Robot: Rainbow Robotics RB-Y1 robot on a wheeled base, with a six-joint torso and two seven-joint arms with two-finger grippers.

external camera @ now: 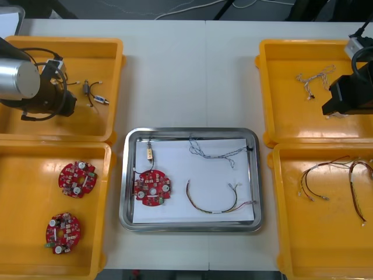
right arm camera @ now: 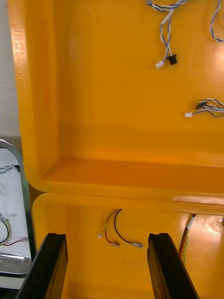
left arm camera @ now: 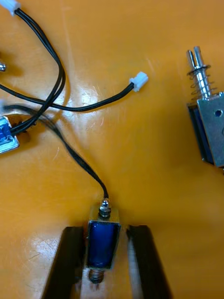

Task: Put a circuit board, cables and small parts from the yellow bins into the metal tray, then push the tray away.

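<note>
In the metal tray (external camera: 129, 175), near the middle of the bench (external camera: 175, 70), a circuit board (external camera: 152, 188) and cables (external camera: 213, 204) are already laid. Farther out, in the far left yellow bin (external camera: 111, 52), the left gripper (left arm camera: 106, 233) is closing on a small metal part (left arm camera: 101, 247) — a blue body in a steel frame, being taken across its flat sides. It is judged rigid, light and slick; its thin black lead (left arm camera: 79, 163) is soft and may snag on neighbouring leads. The right gripper (right arm camera: 107, 238) is held open over the right bins (right arm camera: 116, 177).

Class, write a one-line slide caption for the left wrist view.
Left gripper closes in on a blue-bodied small metal part with black cable in the yellow bin.
</note>
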